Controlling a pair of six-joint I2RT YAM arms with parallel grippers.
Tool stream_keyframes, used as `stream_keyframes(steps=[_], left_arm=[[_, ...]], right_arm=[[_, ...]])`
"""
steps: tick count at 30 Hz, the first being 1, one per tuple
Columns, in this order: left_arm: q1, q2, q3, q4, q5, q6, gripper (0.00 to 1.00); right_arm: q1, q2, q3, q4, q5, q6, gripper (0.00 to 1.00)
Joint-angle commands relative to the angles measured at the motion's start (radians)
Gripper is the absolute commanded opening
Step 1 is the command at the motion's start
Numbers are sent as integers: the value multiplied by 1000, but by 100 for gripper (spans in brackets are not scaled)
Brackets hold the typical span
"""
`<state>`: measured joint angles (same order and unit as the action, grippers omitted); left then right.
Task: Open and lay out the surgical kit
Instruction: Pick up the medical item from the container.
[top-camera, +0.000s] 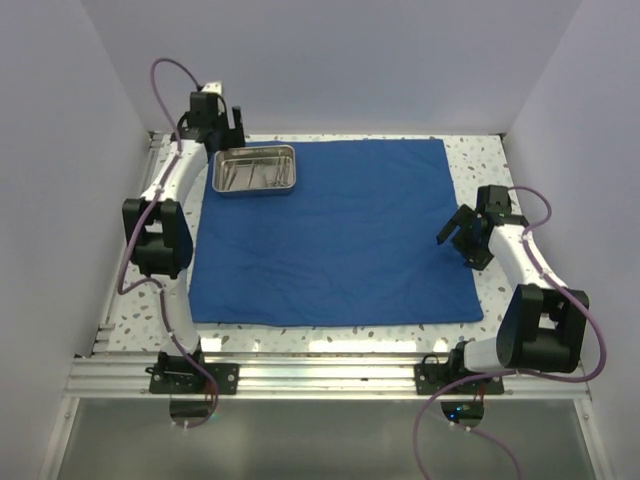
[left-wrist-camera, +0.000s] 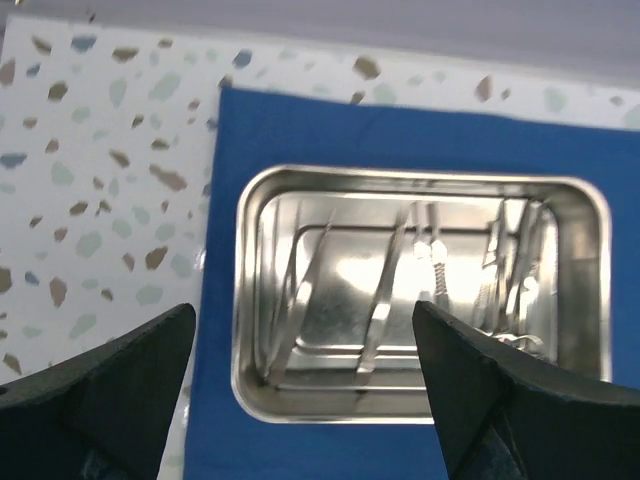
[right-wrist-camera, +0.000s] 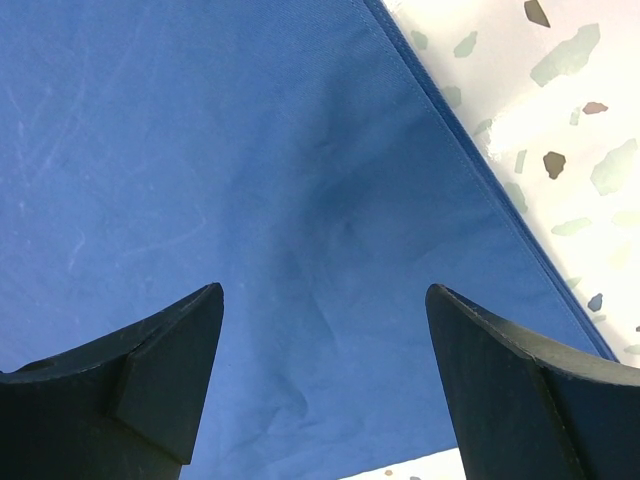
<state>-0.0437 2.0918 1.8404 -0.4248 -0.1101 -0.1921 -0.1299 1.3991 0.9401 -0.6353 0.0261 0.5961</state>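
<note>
Top external view showed the blue cloth (top-camera: 340, 240) spread flat, with the steel tray (top-camera: 256, 170) on its far left corner. The left gripper (left-wrist-camera: 302, 310) hung wide open over the tray, holding nothing. The right gripper (right-wrist-camera: 322, 290) was open too, near the cloth's right edge. The thin tools (left-wrist-camera: 385, 290) inside looked light, hard and slippery; pinching one mid-length seemed best.

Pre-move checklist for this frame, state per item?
1. Blue cloth spread flat on table: ok.
2. Tray upright on the cloth's far-left corner: ok.
3. Instruments laid out on cloth: not ok, all in tray.
4. Left gripper open, over tray: ok.
5. Right gripper open, empty, over the cloth's right edge: ok.
6. Which instrument lies on top: cannot tell.
</note>
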Motion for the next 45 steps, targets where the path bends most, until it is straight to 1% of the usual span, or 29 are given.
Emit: stream_keyframes(steps=[1,2,7,10,12,16,22,23,25,31,34,36,38,40,45], left_arm=[[-82,68,164,-25,27,9,91],[-94,91,183,-28,23,3,88],[-117,189,227,-22,17,-26,85],[-117,227,246,-25,-9,-20,81],[-117,238,243,-25,-26,-18,78],[-116,232,172,15,-48,-15,75],[-113,238,106,47,-36,-23,71],[-113,237,97,53,-36,-29,67],[-111,237,85,64,-30,-30,67],[-97,255,69,78,-19,-38,65],[-85,261,63,89,-8,-43,61],[-81,270,62,95,-8,-43,61],[-78,284,66,98,0,-43,60],[-76,297,80,98,4,-44,57],[-73,339,105,98,23,-49,56]], right_arm=[[6,-41,-9,-26,-9,-10,86],[4,-45,-6,-30,-5,-10,86],[6,-69,2,-64,8,-25,86],[6,-81,0,-81,17,-32,86],[4,-86,-3,-89,21,-35,86],[6,-89,-9,-93,26,-38,86],[6,-81,0,-107,32,-50,86],[6,-77,0,-109,34,-50,85],[6,-75,2,-110,35,-55,85],[6,-75,2,-119,46,-64,85],[6,-74,0,-122,51,-68,85],[6,-75,0,-125,54,-73,85],[6,-75,0,-130,61,-76,85],[6,-75,0,-133,64,-79,85],[6,-71,8,-141,72,-82,85]])
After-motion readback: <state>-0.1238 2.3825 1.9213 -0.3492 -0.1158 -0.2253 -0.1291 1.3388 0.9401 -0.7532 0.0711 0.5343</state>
